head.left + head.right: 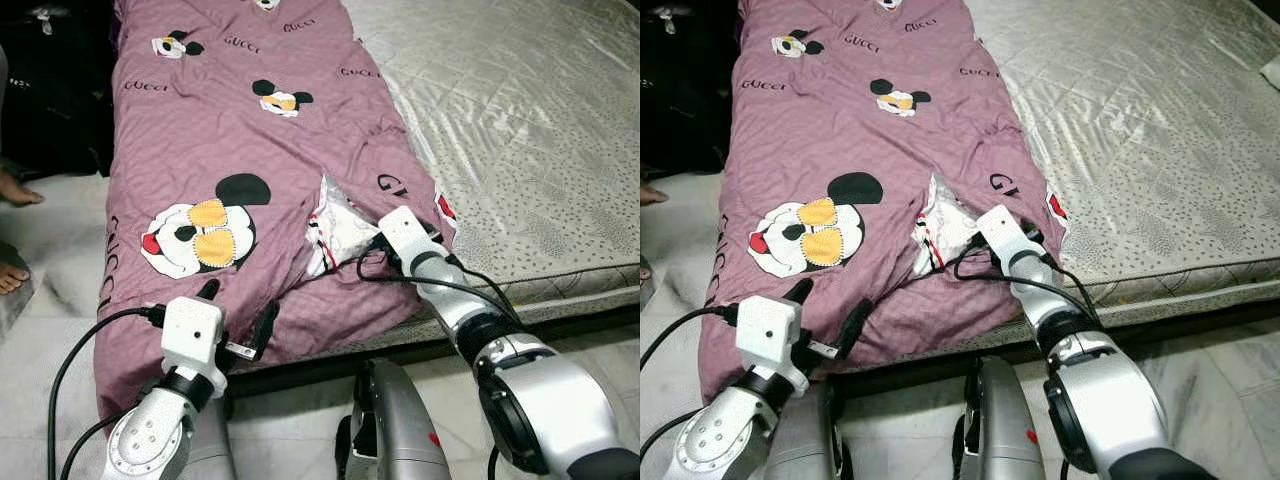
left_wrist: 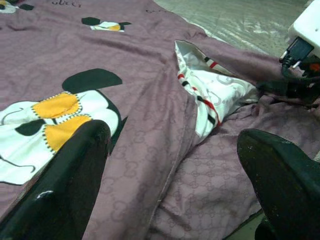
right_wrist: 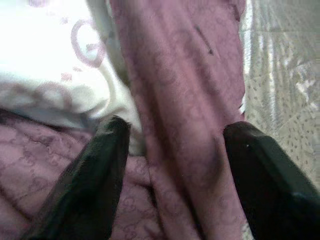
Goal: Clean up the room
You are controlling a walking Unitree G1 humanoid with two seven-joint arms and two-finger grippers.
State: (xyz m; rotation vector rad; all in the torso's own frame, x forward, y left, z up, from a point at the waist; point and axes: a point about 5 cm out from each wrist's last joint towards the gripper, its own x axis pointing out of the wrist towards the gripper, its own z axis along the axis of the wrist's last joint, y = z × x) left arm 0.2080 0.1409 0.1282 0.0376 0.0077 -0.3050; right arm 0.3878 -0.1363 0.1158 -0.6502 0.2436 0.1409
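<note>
On the bed, the head views show a mauve blanket point(image 1: 250, 150) over the mattress point(image 1: 520, 130), its near edge folded back to a white lining point(image 1: 335, 230). The right gripper point(image 1: 372, 243) sits at that fold; a person's feet point(image 1: 15, 190) stand nearby.

Left wrist view: the left gripper point(image 2: 175, 165) hovers wide open, empty, above the near hem.

Right wrist view: 2 fingers point(image 3: 100, 165) spread, straddling a ridge, unclosed. Pinch both layers; the cable could snag.
</note>
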